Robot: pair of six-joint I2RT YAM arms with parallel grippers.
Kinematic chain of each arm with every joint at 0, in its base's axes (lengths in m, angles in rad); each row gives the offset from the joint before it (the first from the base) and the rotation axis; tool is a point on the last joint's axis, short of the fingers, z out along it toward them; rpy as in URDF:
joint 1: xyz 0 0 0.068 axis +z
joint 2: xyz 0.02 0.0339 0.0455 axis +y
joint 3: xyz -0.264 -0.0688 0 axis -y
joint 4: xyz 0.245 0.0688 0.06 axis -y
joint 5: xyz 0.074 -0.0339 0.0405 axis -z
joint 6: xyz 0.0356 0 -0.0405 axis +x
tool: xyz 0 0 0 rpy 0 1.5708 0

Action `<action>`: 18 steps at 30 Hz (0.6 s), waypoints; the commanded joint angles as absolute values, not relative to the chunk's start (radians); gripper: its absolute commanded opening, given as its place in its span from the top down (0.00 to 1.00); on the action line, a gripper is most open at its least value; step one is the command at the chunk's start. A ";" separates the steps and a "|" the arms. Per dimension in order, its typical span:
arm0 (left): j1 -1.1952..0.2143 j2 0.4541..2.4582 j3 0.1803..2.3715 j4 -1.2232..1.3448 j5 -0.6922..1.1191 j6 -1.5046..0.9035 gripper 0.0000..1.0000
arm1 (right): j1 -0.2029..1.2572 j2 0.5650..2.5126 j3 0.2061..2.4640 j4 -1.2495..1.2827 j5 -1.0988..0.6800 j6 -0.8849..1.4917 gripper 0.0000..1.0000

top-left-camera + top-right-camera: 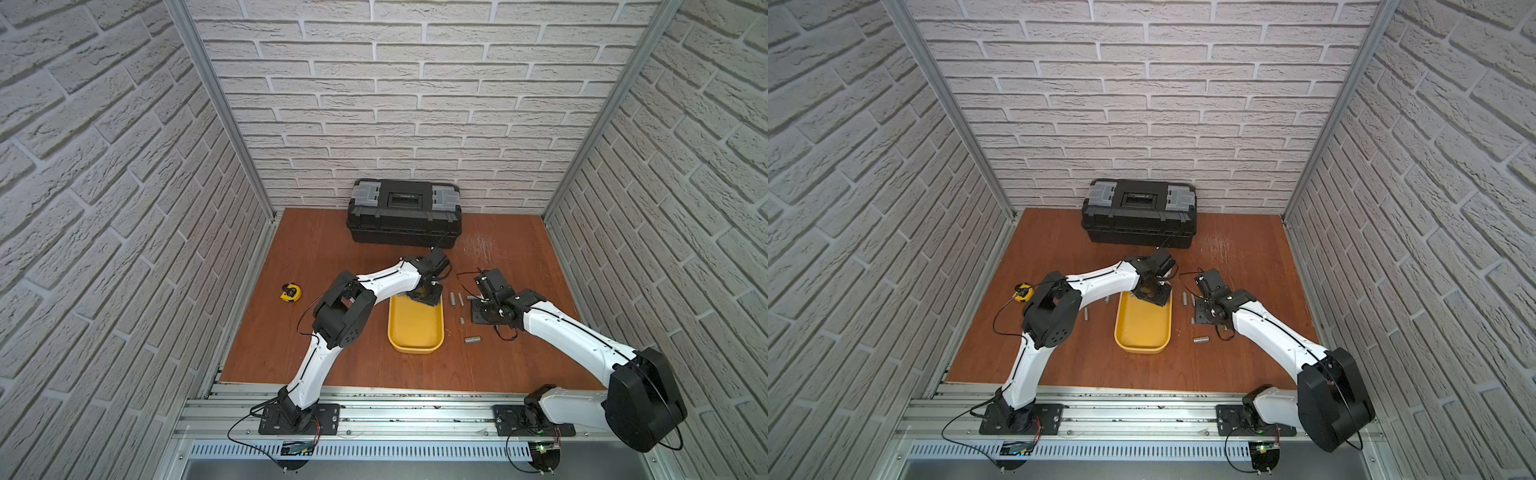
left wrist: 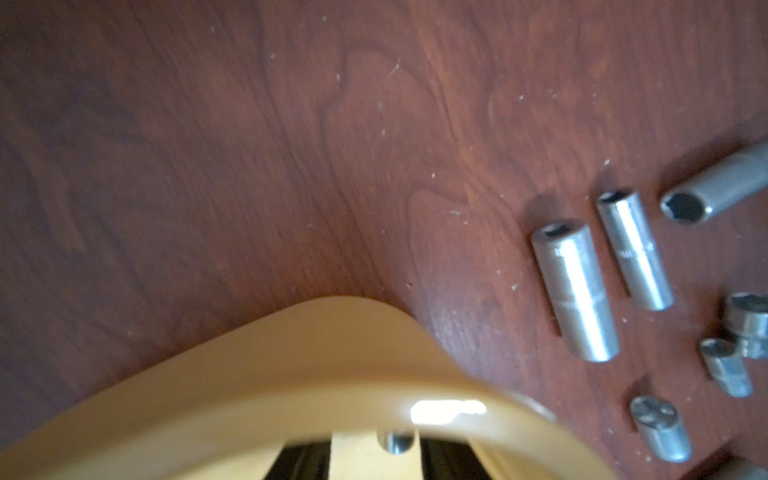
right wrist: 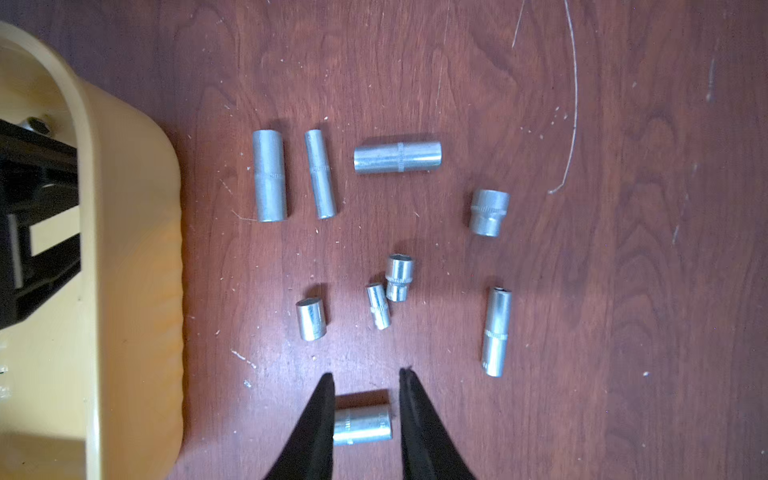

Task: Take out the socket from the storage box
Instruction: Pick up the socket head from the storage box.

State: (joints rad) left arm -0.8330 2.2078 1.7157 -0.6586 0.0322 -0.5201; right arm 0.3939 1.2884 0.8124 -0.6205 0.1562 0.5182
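Left end effector [image 2: 374, 462] is down inside the far end of the tray [image 1: 415, 347], its fingers either side of a small socket [image 2: 397, 441] in the tray. The left wrist view shows the fingers only as blurred stubs cut off by the frame edge, so I cannot tell whether they are closed on it. In both top views the wrist hides the socket and the fingertips.

Just right of the tray, the right end effector [image 3: 365, 372] hovers above a second socket [image 3: 361, 424] lying on the tabletop [image 1: 316, 249]. Neither finger touches it, so it is not gripped.

Eight more sockets [image 3: 397, 157] lie scattered beyond it. Two others [image 1: 1086, 314] lie left of the tray, showing in a top view only.

The left arm [image 1: 316, 361] rises from the rail, elbow high, forearm reaching over the tray, wrist pointing down. The right arm [image 1: 573, 332] stretches low, wrist turned down.

A tape measure [image 1: 291, 292] sits well apart at left, and a toolbox [image 1: 405, 212] stands against the back wall.
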 commanded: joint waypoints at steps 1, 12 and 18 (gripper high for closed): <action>-0.841 2.242 1.721 -0.693 0.021 -0.503 0.71 | 0.385 1.289 0.804 -0.604 0.152 0.527 0.71; -0.843 2.223 1.679 -0.704 -0.014 -0.503 0.89 | 0.385 1.297 0.796 -0.599 0.143 0.528 0.71; -0.844 2.083 1.656 -0.707 -0.055 -0.506 0.90 | 0.384 1.289 0.799 -0.609 0.148 0.526 0.71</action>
State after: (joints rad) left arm -0.8391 2.1792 1.6814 -0.6647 -0.0151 -0.5087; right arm 0.3904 1.2976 0.8078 -0.6170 0.1455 0.5182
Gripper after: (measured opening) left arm 0.168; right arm 0.290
